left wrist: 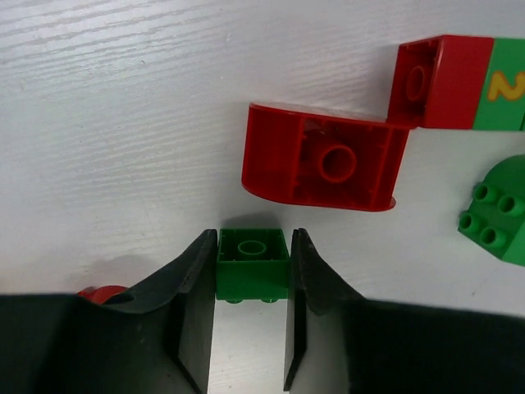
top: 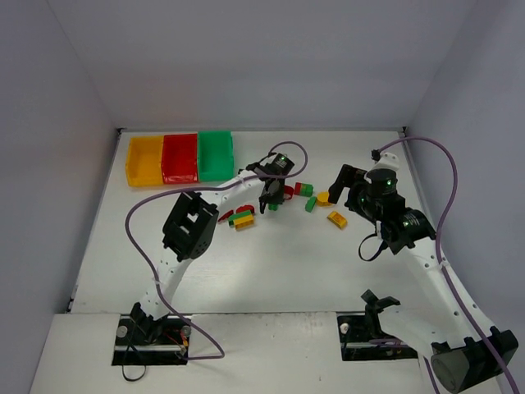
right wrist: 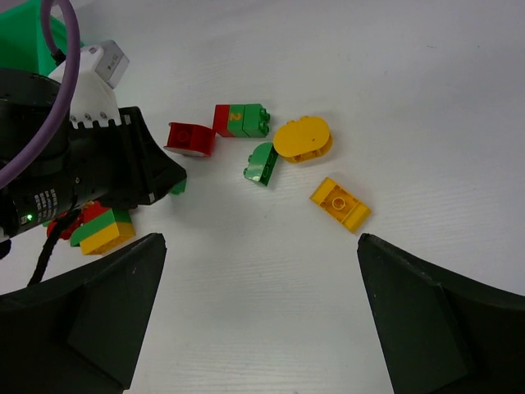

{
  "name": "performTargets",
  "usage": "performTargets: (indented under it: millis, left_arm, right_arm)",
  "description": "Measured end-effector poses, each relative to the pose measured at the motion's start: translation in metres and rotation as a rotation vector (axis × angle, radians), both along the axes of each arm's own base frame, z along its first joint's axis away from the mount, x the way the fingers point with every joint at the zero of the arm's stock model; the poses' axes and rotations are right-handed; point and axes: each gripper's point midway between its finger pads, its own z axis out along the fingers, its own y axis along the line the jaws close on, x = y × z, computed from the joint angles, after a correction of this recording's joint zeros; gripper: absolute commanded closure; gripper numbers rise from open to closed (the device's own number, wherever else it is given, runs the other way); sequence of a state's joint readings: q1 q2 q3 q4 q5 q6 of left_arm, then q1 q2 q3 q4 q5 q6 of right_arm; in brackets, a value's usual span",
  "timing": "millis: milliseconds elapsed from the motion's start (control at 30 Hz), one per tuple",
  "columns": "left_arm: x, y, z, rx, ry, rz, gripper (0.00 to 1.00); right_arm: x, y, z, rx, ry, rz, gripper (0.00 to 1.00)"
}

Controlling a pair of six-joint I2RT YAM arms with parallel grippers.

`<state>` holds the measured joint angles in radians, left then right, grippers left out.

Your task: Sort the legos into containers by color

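In the left wrist view, a small green brick (left wrist: 252, 264) lies on its side on the white table between the fingers of my left gripper (left wrist: 253, 240), and both pads press its sides. Just beyond it lie a red curved brick (left wrist: 324, 158), a red-and-green brick marked 2 (left wrist: 459, 82) and a green rounded brick (left wrist: 497, 215). My right gripper (right wrist: 258, 242) hovers wide open over bare table, short of a flat yellow brick (right wrist: 340, 203), a yellow oval brick (right wrist: 302, 138) and a green curved brick (right wrist: 262, 162). The yellow (top: 143, 162), red (top: 180, 158) and green (top: 216, 156) containers stand in a row at the back left.
A red, green and yellow clump (top: 240, 218) lies left of my left gripper (top: 269, 201). The left arm's elbow (top: 190, 223) hangs over the table's left half. Grey walls close the table at the back and both sides. My right gripper (top: 348, 185) sits right of the bricks.
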<state>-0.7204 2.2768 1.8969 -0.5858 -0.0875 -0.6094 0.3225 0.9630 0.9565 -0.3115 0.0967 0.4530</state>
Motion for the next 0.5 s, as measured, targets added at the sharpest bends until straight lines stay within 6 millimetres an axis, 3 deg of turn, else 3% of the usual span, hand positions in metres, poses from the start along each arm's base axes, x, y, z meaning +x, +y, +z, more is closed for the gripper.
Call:
performTargets:
  millis: [67,233,367,500]
  left_arm:
    - [0.002,0.002,0.001,0.007,-0.007,-0.002,0.95]
    - [0.013,0.021,0.016,0.025,-0.033,0.028,0.96]
    - [0.043,0.057,0.063,-0.005,-0.114,0.096,0.96]
    - [0.093,0.118,0.120,-0.040,-0.239,0.216,0.95]
  right_arm:
    - [0.000,0.000,0.000,0.000,0.000,0.000,0.00]
    - [0.000,0.000,0.000,0.000,0.000,-0.001,0.00]
    - [0.000,0.000,0.000,0.000,0.000,-0.001,0.00]
    - [0.000,0.000,0.000,0.000,0.000,0.000,0.00]
